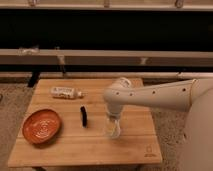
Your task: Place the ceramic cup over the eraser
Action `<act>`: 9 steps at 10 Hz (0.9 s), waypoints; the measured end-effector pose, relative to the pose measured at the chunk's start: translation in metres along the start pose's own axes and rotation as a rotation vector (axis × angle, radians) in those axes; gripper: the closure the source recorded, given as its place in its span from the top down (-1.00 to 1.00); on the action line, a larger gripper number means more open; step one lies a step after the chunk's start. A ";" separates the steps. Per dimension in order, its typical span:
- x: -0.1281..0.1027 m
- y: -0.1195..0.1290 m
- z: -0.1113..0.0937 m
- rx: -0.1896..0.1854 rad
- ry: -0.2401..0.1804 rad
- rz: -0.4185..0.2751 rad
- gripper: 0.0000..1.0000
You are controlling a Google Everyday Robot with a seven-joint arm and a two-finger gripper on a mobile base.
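Wood, pale and planked, fills the lower half of my feed: a square tabletop (131, 150) with four things on it. On my screen's left sits an orange plate (42, 126), round and ridged, close to the near-left corner. Beyond it, toward the far edge, a pale bottle (65, 92) with a label lies on its side, its length running across the view. The eraser (84, 116), a slim black bar, lies flat near the middle of the board, its long axis pointing roughly away from the camera; it is well apart from the bottle and well clear of the plate's rim. To the screen-right of the eraser, with a strip of bare wood between them, stands the cup (113, 132), white and upright, at or very near the wood; I cannot make out whether its base touches. The white arm (160, 97) reaches in from the screen's right edge, bends at a rounded joint above the board, and drops straight down. The gripper (112, 121) hangs directly over the cup and meets its upper part. From here I cannot tell whether it is clamped on the cup or merely down around it, since the two pale shapes run together. The cup is beside the eraser, not over it. Behind the tabletop a long pale ledge (100, 56) crosses the view against a dark wall.
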 end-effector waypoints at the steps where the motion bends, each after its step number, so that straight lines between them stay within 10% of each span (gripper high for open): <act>1: -0.002 0.001 0.003 -0.005 0.005 0.000 0.31; 5: -0.003 0.006 0.001 -0.025 0.059 -0.008 -0.53; 9: -0.024 0.002 -0.053 0.017 0.083 -0.065 -1.00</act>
